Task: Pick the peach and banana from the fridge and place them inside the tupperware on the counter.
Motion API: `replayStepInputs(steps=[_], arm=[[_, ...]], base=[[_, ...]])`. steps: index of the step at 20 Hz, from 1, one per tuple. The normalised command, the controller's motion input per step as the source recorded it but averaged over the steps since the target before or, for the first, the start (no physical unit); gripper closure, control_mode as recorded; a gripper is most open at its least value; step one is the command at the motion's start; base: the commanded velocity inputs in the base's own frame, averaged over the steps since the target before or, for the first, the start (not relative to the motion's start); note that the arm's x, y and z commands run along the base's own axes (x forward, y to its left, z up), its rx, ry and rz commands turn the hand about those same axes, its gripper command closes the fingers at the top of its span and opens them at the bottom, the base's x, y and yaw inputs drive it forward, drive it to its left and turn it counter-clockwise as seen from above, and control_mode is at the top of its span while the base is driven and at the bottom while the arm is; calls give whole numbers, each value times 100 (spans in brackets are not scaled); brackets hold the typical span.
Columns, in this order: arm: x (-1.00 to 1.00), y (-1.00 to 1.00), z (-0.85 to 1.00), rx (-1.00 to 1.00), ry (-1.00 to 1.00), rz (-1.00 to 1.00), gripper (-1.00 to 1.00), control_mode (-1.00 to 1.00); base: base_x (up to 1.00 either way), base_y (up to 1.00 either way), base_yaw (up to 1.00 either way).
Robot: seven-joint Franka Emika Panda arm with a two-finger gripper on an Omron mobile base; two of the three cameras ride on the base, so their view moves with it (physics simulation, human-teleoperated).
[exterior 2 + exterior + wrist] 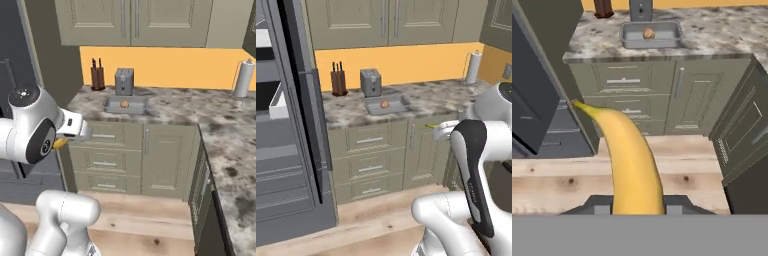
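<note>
A yellow banana (632,160) runs up the middle of the hand view, and my gripper (637,206) is shut on its lower end. Beside my white hand, the banana's tip (429,126) pokes out in front of the cabinets, above counter height, and more of the banana's yellow (59,144) shows under the arm. The grey tupperware (387,105) sits on the marble counter (431,97) in front of the toaster, with the orange peach (384,104) inside it. In the hand view the tupperware (650,36) and peach (648,33) lie far ahead. The dark fridge (276,150) stands open at the left.
The open fridge door (311,125) juts out between the fridge and the drawers. A knife block (338,80) and a toaster (370,82) stand behind the tupperware, and a paper towel roll (473,67) stands at the far right. A second counter run (230,150) flanks the right side.
</note>
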Motion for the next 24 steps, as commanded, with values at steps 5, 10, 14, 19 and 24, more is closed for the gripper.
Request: replayStepInputs(steps=[5,10,14,19,24], arm=[[0,0,0,0,0,0,100,100],[0,0,0,0,0,0,100,100],[0,0,0,0,0,0,100,100],[0,0,0,0,0,0,100,100],[0,0,0,0,0,0,100,100]], base=[[75,-20,0],[92,-14,0],[81,-30,0],[66,-37,0],[57,-18,0]])
